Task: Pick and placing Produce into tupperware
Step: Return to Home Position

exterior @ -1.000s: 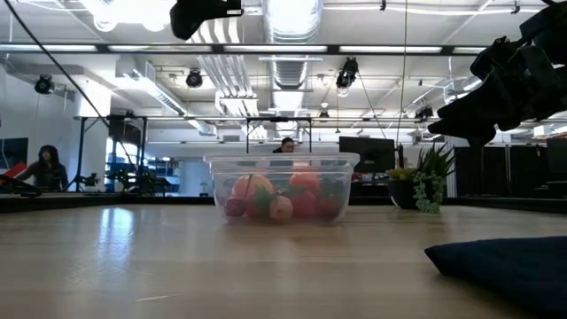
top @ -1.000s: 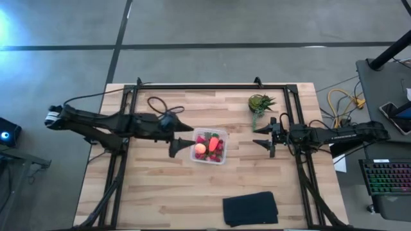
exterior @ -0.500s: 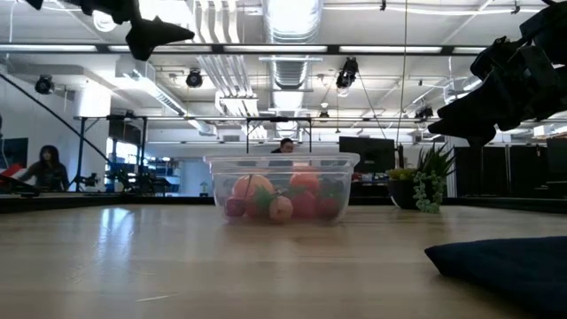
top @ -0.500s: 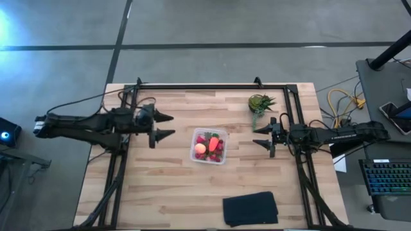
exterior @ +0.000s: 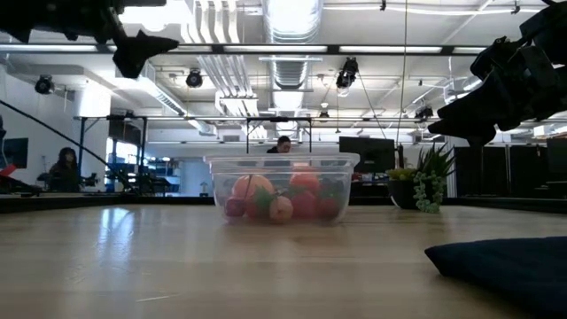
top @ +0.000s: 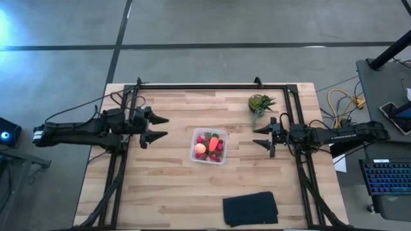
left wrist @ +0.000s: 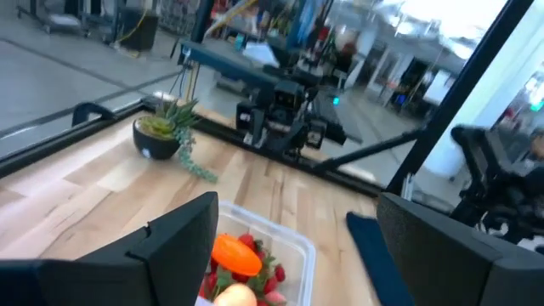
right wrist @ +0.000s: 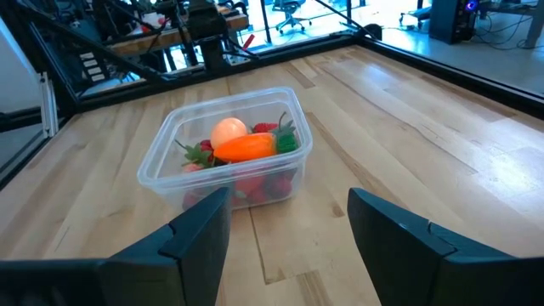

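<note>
While produce fills the tupperware, left fingers wide apart, empty, arm drawn back; right fingers likewise.

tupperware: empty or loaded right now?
Loaded. The tupperware sits upright on the table with no lid, and the carrot, the peach and the red berries lie inside it.

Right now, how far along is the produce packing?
Looks essentially done: the carrot, peach and berries lie in the tupperware. Nothing is in hand: the left hand and right hand are open, apart from it on either side. Probably only parking the arms remains.
</note>
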Action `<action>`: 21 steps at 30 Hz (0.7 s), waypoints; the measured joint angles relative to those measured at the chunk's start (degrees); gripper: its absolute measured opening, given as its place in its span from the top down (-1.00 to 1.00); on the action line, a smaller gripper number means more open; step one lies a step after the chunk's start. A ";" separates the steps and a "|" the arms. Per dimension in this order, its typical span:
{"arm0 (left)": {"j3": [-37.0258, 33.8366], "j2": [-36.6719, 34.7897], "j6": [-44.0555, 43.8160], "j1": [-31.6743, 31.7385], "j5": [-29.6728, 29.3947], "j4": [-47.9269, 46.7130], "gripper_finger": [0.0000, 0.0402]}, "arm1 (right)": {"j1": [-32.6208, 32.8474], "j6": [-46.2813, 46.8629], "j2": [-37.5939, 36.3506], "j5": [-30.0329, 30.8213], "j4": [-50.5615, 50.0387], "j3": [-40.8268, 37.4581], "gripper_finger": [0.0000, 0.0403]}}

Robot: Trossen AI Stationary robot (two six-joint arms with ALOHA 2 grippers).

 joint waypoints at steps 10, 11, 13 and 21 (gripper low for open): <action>-15.61 -8.71 -3.62 -0.02 0.05 16.13 -0.53 | -0.01 0.00 -0.02 0.00 0.00 0.00 -0.13; -16.42 -9.41 -4.42 -0.02 -0.03 16.50 -0.53 | -0.01 0.00 -0.01 0.00 0.00 0.00 -0.13; -18.38 -10.88 -5.65 -0.02 -0.07 16.38 -0.53 | 0.00 0.00 -0.01 0.00 0.00 0.00 -0.13; -23.89 -16.27 -6.22 -0.02 -0.43 16.05 -0.53 | 0.01 0.00 -0.02 0.00 0.00 0.00 -0.13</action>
